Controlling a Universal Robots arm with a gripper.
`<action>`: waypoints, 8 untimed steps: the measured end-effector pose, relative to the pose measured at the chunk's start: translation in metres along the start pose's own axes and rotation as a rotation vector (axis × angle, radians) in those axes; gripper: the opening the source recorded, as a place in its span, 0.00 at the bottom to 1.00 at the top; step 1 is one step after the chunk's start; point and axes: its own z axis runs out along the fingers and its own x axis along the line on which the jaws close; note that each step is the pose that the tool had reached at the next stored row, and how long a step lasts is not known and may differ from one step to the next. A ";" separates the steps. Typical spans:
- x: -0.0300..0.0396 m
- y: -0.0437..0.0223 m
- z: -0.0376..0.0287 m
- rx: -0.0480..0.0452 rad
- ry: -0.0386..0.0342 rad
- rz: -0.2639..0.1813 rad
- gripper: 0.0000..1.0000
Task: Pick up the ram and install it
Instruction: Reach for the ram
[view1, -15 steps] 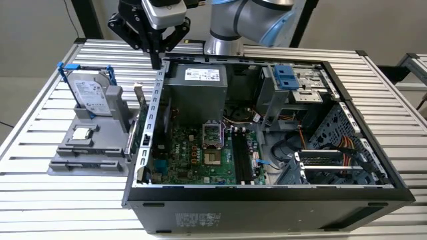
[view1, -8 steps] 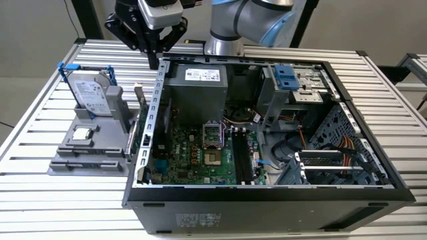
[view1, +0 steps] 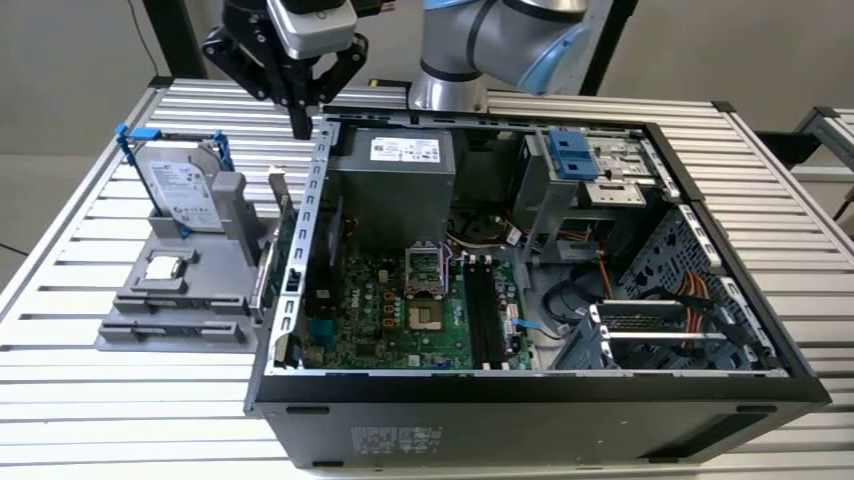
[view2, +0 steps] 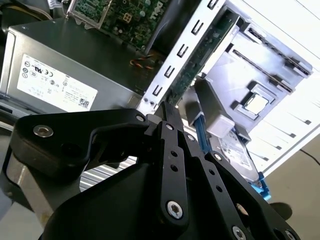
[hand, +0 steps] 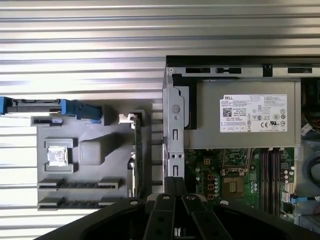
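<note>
A slatted aluminium table (view1: 80, 400) of long ribbed bars carries everything. On it lies an open computer case (view1: 534, 405), a dark box of sheet metal with its side off. Inside sit a plain grey power supply (view1: 387, 190) with a white label and a green motherboard (view1: 387, 320) with long black slots. The pale grey and blue arm (view1: 494, 40) rises behind the case's far wall. On the exterior view's left of the case sits a matte grey moulded holder (view1: 174, 305) with pockets and notched ledges. A silver hard drive (view1: 180, 195) in a blue frame stands at the holder's far end. The gripper (view1: 306, 125), black with bolted linkage bars, hangs fingers-down above the far corner of the case, by its perforated side wall. Its two fingers taper to a closed tip with nothing between them, and they touch nothing. In both wrist views a thin, long, dark green expansion card stands on edge. The card sits along the side of the holder nearest the case, just beside the case's perforated wall and below the gripper. A pale clip (hand: 129, 118) sits at its far end. A small square silver chip (view1: 166, 267) lies flat in a pocket of the holder, well apart from the card.
</note>
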 end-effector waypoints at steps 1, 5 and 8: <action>0.0006 0.0000 0.0000 0.0000 0.0001 -0.001 0.00; 0.0033 -0.0001 0.0000 0.0000 0.0002 -0.003 0.00; 0.0054 -0.0002 0.0000 -0.0001 0.0002 -0.005 0.00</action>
